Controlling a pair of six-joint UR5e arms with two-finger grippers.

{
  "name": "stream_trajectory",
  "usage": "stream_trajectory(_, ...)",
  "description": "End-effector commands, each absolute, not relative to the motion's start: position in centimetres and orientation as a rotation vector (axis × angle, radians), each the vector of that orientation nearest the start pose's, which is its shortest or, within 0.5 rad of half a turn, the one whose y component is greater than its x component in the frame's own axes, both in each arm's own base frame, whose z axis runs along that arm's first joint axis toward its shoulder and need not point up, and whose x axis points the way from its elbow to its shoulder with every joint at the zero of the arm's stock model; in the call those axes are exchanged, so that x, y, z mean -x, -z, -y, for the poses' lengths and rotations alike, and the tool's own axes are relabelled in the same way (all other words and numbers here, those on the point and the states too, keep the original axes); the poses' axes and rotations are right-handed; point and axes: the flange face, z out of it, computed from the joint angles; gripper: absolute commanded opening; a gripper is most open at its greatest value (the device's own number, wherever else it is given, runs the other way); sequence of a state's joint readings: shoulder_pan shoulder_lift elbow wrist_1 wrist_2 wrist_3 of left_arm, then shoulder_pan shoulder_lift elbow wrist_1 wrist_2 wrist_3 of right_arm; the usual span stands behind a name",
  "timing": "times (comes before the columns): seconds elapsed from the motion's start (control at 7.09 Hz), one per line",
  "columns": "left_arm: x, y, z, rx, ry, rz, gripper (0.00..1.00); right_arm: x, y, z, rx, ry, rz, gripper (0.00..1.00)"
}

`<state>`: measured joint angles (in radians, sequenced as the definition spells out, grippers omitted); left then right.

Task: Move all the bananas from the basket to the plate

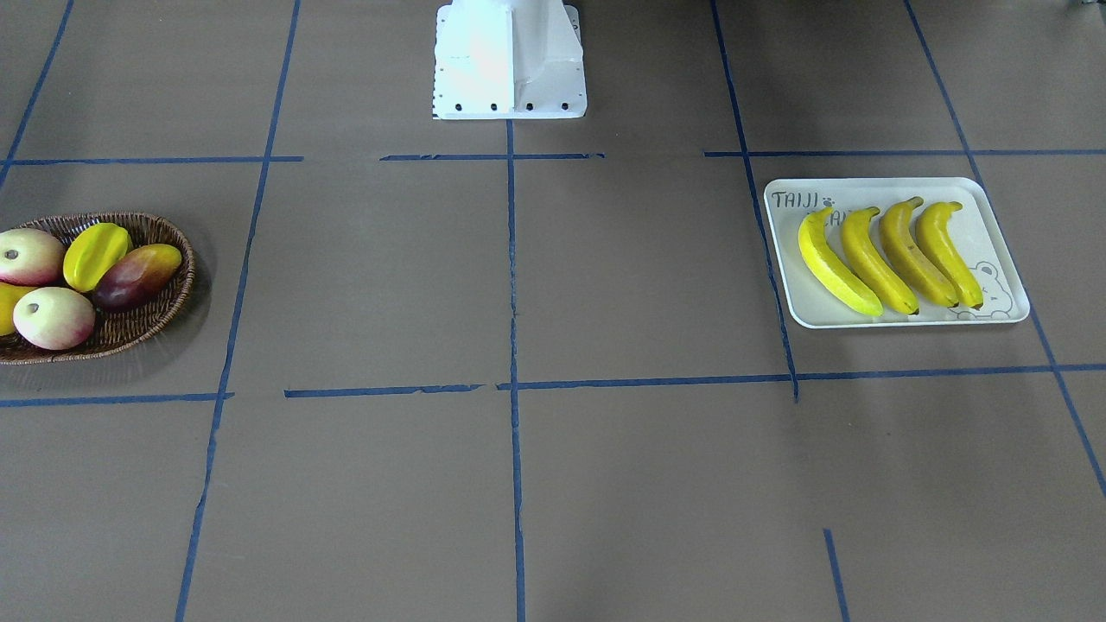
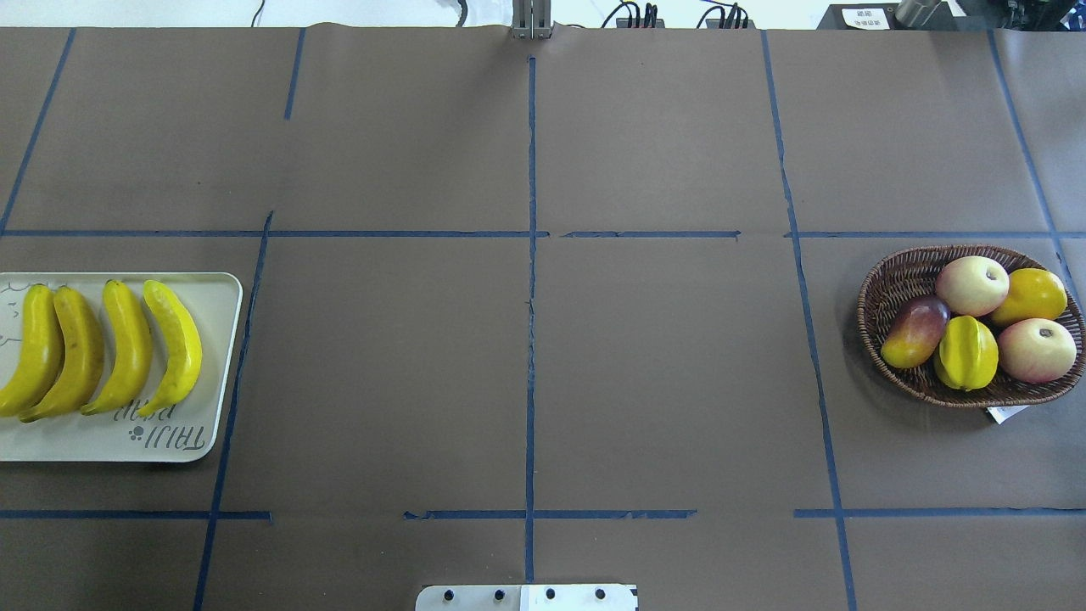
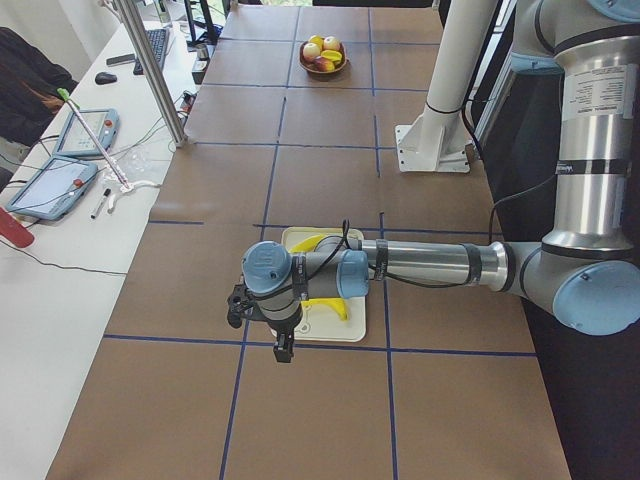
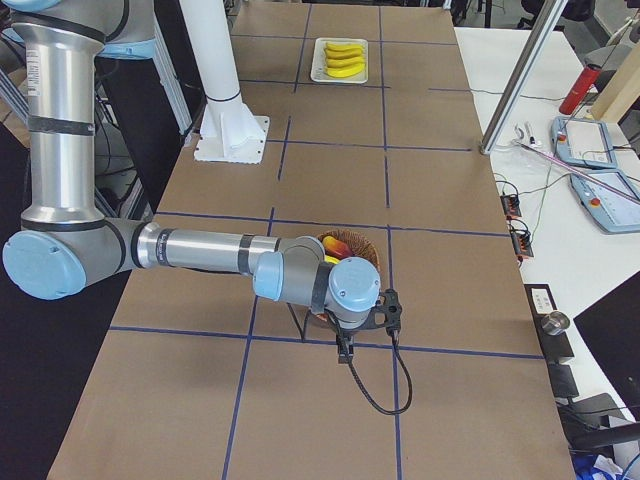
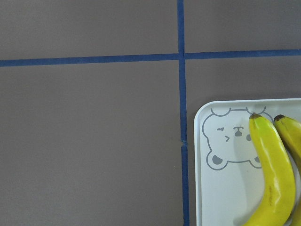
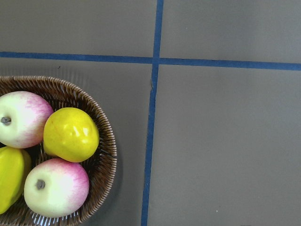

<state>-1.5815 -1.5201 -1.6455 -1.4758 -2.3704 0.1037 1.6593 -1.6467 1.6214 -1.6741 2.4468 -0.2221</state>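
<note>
Since all four bananas point(image 1: 890, 259) lie side by side on the plate point(image 1: 1002, 220), at 3 o'clock in the front view, the task looks done. Basket point(image 1: 138, 333) at 9 o'clock holds starfruit point(image 1: 95, 255), mango point(image 1: 136, 276) and apples point(image 1: 54, 317), no banana.

Overhead: plate at 9 o'clock, basket at 3 o'clock, well apart. No arm shows. Rightmost banana sits near the plate rim.

Left side view: left gripper point(image 3: 291, 331) hangs above the plate's near end. Claw wide or narrow, cannot tell.

Right side view: right gripper point(image 4: 388, 308) hangs above the basket's near side. Claw state, cannot tell. Nothing seen held.

Left wrist: plate corner with bear print at 4 o'clock, two banana tips on it.

Right wrist: basket at 8 o'clock, apples and a round yellow fruit in it.

Risks, as a judgement: another pick from the basket would likely take the starfruit, yellow like a banana. A low left-arm move could nudge the plate and roll the rim-side banana off.
</note>
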Motion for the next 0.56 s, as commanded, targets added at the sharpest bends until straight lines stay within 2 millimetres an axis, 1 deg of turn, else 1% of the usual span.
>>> stream_trajectory(0.0, 6.68, -65.20, 46.47, 0.018, -0.060, -0.803, 1.00, -10.41, -67.78, 43.95, -0.017, 0.053, 0.879, 1.00)
stream_trajectory(0.42, 6.69, -64.87, 46.70, 0.013, -0.061, -0.801, 1.00, -10.60, -67.57, 44.11, -0.040, 0.057, 0.871, 1.00)
